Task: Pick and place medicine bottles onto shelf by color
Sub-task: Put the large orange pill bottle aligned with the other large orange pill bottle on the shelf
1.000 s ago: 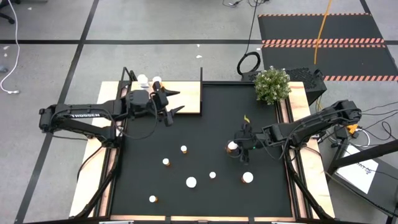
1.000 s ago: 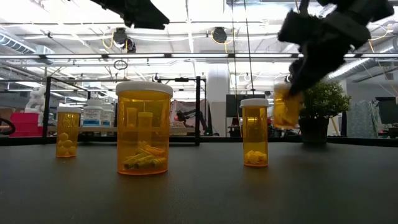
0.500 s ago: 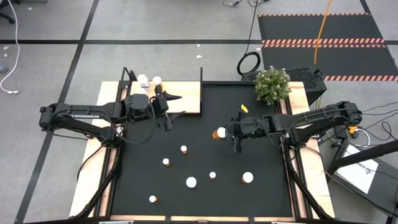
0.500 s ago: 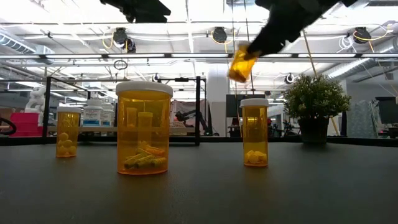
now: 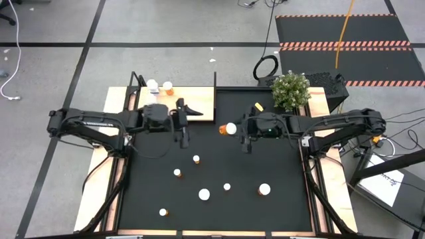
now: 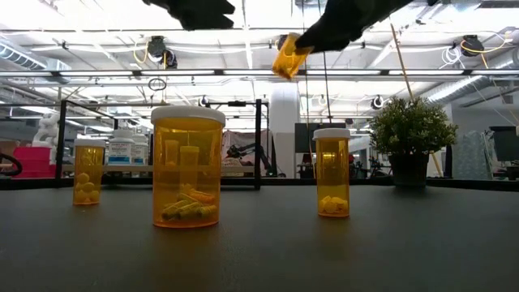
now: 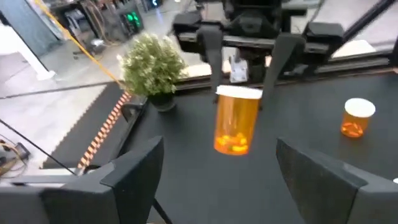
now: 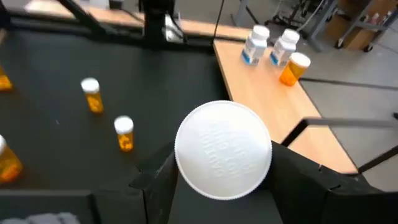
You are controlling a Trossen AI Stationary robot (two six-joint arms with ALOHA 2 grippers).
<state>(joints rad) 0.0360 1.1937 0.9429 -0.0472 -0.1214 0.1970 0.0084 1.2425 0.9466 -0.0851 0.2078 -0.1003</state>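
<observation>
My right gripper (image 5: 235, 129) is shut on an orange medicine bottle (image 5: 226, 128) with a white cap, held high over the middle of the black mat (image 5: 279, 206). My left gripper (image 5: 190, 125) stands open just off the shelf's near right corner, facing that bottle with a gap between them. The shelf (image 5: 196, 96), a light-wood board with black posts, bears two white bottles (image 8: 256, 43) and one orange bottle (image 8: 295, 67) at its far left. Several more orange bottles (image 5: 196, 159) stand upright on the mat. My right gripper pinches the bottle at its white cap (image 8: 224, 158), one finger on each side of the cap's rim. The fingers come about level from the table's right. The bottle is lifted clear, and its orange body (image 7: 236, 124) sticks out past the fingertips toward my left gripper, tipped somewhat down.
A potted plant (image 5: 290, 89) stands at the mat's far right corner. In the low view a wide bottle (image 6: 187, 166) and two slim ones (image 6: 332, 172) stand in the foreground. Bare mat lies between the two grippers and along the far edge.
My right gripper has risen and gone toward the table's left and far side with the bottle, rolling its wrist; the bottle, lifted higher, now points its base toward my left gripper. My left gripper has swung a little toward the table's right, away from the shelf.
</observation>
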